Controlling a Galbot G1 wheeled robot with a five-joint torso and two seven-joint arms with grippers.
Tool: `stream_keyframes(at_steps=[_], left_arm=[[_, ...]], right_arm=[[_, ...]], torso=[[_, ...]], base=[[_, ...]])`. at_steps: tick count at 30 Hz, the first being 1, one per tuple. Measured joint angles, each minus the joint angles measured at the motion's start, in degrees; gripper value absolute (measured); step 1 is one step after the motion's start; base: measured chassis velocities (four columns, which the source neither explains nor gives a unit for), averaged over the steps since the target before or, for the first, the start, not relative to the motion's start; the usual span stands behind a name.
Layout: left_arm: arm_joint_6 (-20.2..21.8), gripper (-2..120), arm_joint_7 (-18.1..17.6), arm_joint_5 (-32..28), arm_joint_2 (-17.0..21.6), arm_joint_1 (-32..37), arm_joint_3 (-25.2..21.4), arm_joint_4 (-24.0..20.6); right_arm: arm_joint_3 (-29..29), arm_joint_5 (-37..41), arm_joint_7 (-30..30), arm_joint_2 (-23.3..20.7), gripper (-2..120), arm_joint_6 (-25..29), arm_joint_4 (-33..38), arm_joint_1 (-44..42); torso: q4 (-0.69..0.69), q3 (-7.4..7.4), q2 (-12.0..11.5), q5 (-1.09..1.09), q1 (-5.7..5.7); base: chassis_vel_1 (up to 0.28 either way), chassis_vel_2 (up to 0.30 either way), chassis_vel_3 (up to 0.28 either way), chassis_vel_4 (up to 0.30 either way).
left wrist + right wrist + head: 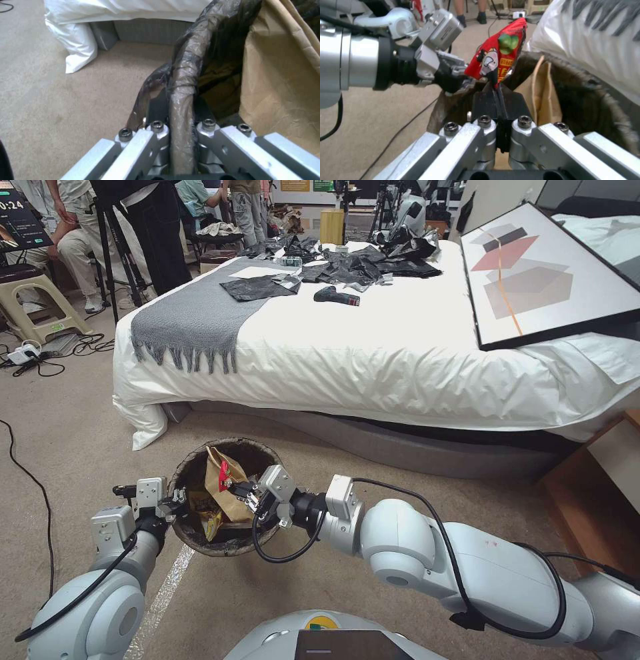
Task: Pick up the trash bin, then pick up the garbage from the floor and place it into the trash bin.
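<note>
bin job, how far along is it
Done: the left tool holds the bin up by its rim, and a brown paper bag and yellow packet lie inside. In hand: the right tool pinches a red wrapper over the opening. Left: letting it drop in. No other litter shows on the carpet.

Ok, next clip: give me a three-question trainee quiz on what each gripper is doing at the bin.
1. True or false: the left gripper is shut on the rim of the trash bin.
2. What does the right gripper hold? A) a clear bottle B) a red snack wrapper C) a white tissue
3. Fill in: the tall piece already standing inside the bin is a brown paper ____.

Key:
1. True; its fingers clamp the bag-lined rim from both sides.
2. B; the red wrapper is pinched above the bin's opening.
3. bag; the brown paper bag leans inside the bin.
</note>
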Motion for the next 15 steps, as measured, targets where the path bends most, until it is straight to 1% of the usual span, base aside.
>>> stream_keyframes(at_steps=[2,3,5,6,7,8,9,12,13,14,15], left_arm=[[0.0,3,0.0,0.0,0.0,-0.1,0.0,0.0],[0.0,3,0.0,0.0,0.0,-0.1,0.0,0.0],[0.0,3,0.0,-0.1,0.0,-0.1,0.0,0.0],[0.0,3,0.0,-0.1,0.0,-0.1,0.0,0.0],[0.0,3,0.0,-0.1,0.0,-0.1,0.0,0.0],[0.0,3,0.0,-0.2,0.0,-0.1,0.0,0.0],[0.0,3,0.0,-0.2,0.0,-0.1,0.0,0.0],[0.0,3,0.0,-0.2,-0.1,-0.1,0.0,0.0],[0.0,3,0.0,-0.2,-0.1,-0.1,0.0,0.0],[0.0,3,0.0,-0.2,-0.2,-0.1,0.1,0.0],[0.0,3,0.0,-0.2,-0.2,0.0,0.1,0.0]], right_arm=[[-0.6,0.3,0.3,0.2,0,-0.3,-0.2,0.3],[-1.0,0.4,0.5,0.4,-2,-0.6,-0.3,0.4],[-1.5,0.6,1.2,0.8,6,-1.6,-0.7,0.7],[-1.5,0.6,1.2,0.8,6,-1.6,-0.7,0.7],[-1.7,0.7,1.8,1.0,10,-1.8,-0.8,0.9],[-2.0,1.0,2.6,1.3,16,-1.9,-1.0,1.0],[-2.0,1.0,2.6,1.3,16,-1.9,-1.0,1.0],[-2.5,1.3,3.8,1.7,30,-2.3,-1.5,1.2],[-2.5,1.3,3.8,1.7,30,-2.3,-1.5,1.2],[-2.5,1.3,4.1,1.7,36,-2.3,-1.6,1.2],[-2.5,1.3,4.4,1.8,38,-2.4,-1.6,1.2]], torso=[[0.00,0.00,0.0,0.00,0.00],[0.00,0.00,0.0,0.00,0.00],[0.00,0.00,0.0,0.00,0.00],[0.00,0.00,0.0,0.00,0.00],[0.00,0.00,0.0,0.00,0.00],[0.00,0.00,0.0,0.01,0.00],[0.00,0.00,0.0,0.01,0.00],[0.01,0.00,0.0,0.01,0.00],[0.01,0.00,0.0,0.01,0.00],[0.01,0.00,0.0,0.01,0.00],[0.00,0.00,0.0,0.01,0.00]], base=[[0.000,0.000,0.000,0.000],[0.000,0.000,0.000,0.000],[0.000,0.000,0.000,0.000],[0.000,0.000,0.000,0.000],[0.000,0.000,0.000,0.000],[0.000,0.000,0.000,0.000],[0.000,0.000,0.000,0.000],[0.000,0.000,0.000,0.000],[0.000,0.000,0.000,0.000],[0.000,0.000,0.000,0.000],[0.000,0.000,0.000,0.000]])
